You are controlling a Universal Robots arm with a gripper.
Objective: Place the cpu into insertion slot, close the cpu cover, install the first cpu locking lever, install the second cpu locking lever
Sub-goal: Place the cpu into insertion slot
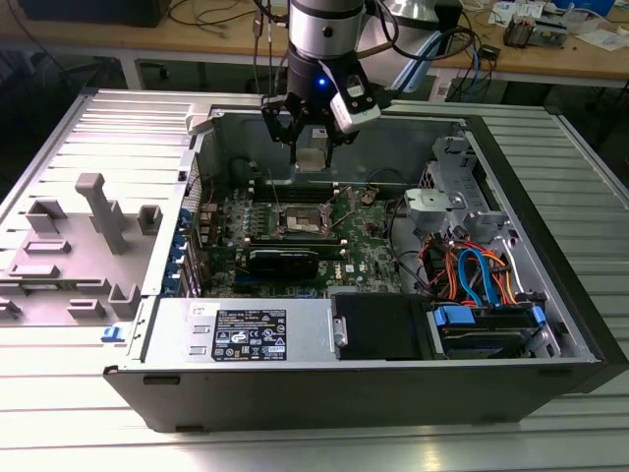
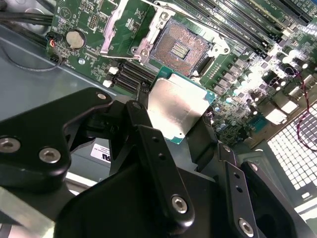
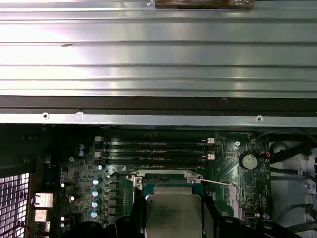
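While aloft, one cpu (image 2: 179,110) in gripper (image 2: 177,118)

Second wrist view: two sides of the cpu (image 2: 181,106) sit behind the black fingers (image 2: 153,148) of the claw (image 2: 179,116), so the contact faces are unseen. The cpu cover (image 2: 124,25) is cut by the picture's edge. First wrist view: the cpu runs off the picture's edge and screens most of the insertion slot (image 3: 166,177), leaving the frame's rim in sight. Exterior view: the arm (image 1: 324,29) is cropped at the top edge; slot detail is too small to tell.
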